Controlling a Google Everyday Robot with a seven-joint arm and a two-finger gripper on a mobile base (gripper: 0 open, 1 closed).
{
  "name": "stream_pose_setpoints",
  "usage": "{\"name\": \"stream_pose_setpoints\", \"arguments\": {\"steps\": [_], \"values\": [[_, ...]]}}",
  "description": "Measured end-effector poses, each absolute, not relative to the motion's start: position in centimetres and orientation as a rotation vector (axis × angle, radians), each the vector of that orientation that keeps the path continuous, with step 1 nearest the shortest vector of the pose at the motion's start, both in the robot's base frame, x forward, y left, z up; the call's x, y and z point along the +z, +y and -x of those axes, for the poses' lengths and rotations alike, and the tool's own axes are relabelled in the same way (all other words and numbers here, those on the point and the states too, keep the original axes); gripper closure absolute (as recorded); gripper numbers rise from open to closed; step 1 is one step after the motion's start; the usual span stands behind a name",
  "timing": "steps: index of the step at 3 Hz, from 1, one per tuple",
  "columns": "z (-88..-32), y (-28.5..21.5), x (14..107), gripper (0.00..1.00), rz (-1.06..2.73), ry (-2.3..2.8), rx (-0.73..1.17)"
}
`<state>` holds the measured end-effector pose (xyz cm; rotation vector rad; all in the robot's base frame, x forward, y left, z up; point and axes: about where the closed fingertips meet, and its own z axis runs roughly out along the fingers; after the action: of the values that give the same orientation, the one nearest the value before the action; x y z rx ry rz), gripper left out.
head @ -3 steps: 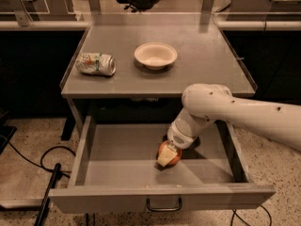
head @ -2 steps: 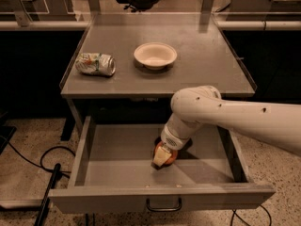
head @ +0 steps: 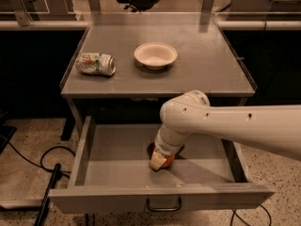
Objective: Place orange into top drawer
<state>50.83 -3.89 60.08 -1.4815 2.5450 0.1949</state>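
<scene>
One white robot arm [head: 221, 124] reaches in from the right and bends down into one open grey drawer, the top drawer [head: 108, 166], which is pulled out from under a grey metal desk [head: 211, 67]. At the end of the arm, the single gripper [head: 160, 160] sits low inside the drawer, close to its flat bottom and roughly in the middle of its width. The jaws are closed on one orange [head: 169, 161]. Only a small part of the fruit shows, just to the right of a pale finger [head: 157, 161], and it is touching that finger. The orange is therefore inside the drawer, at or just above its floor, nearer the front panel than the back. Straight in front of the jaws, on the outer face of the drawer, is one dark curved handle [head: 163, 205]. Two things rest on the desk top above and beyond the jaws. One white bowl [head: 155, 55] stands almost directly behind them, upright. One crushed white-and-green can [head: 95, 63] lies on its side further to their left, well apart from the bowl. Dark cables [head: 33, 160] trail over the speckled floor, well off to the left of the jaws and outside the drawer.
</scene>
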Motion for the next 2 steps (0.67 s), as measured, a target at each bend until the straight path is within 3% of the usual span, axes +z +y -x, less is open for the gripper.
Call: {"name": "stream_pose_setpoints", "arguments": {"steps": [1, 2], "values": [[-50.82, -3.86, 60.05, 0.86, 1.481, 2.545, 0.197], [-50.82, -3.86, 60.05, 0.63, 1.481, 2.545, 0.197]]}}
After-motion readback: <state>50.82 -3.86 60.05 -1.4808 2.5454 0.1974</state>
